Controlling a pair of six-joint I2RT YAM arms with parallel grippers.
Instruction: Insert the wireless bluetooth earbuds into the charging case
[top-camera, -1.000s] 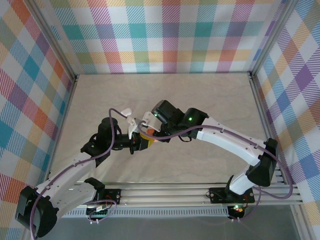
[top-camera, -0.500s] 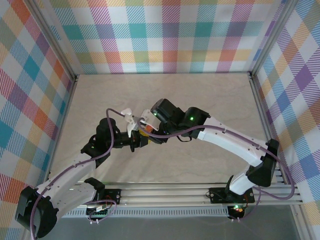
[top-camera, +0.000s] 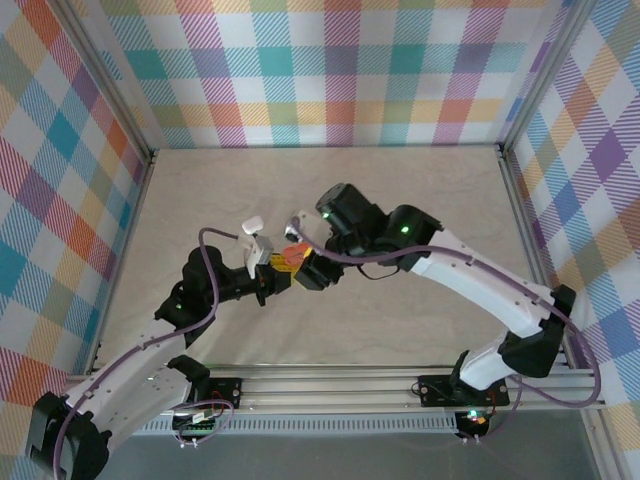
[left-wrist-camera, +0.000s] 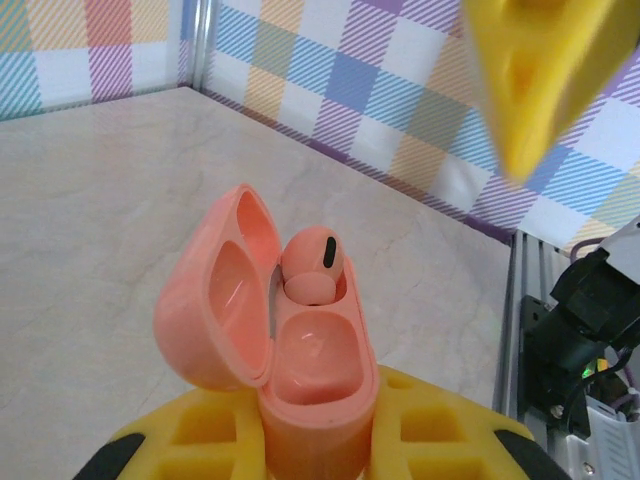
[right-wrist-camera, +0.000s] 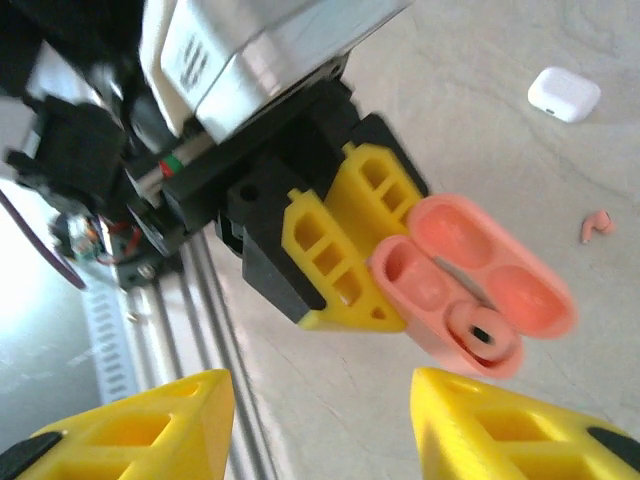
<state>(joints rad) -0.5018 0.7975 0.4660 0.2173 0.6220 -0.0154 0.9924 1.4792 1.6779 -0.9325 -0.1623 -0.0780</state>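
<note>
The left gripper (left-wrist-camera: 320, 445) is clamped on the open orange charging case (left-wrist-camera: 300, 370) above the middle of the bench (left-wrist-camera: 90, 200), one orange earbud (left-wrist-camera: 312, 265) seated in it. The right gripper (right-wrist-camera: 320, 405) hangs close by, fingers apart and empty; a second orange earbud (right-wrist-camera: 598, 225) lies loose on the bench.

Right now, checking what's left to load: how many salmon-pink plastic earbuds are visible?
2: seated earbud in the open salmon-pink charging case; loose earbud on the marbled table. Others may be hidden.
</note>
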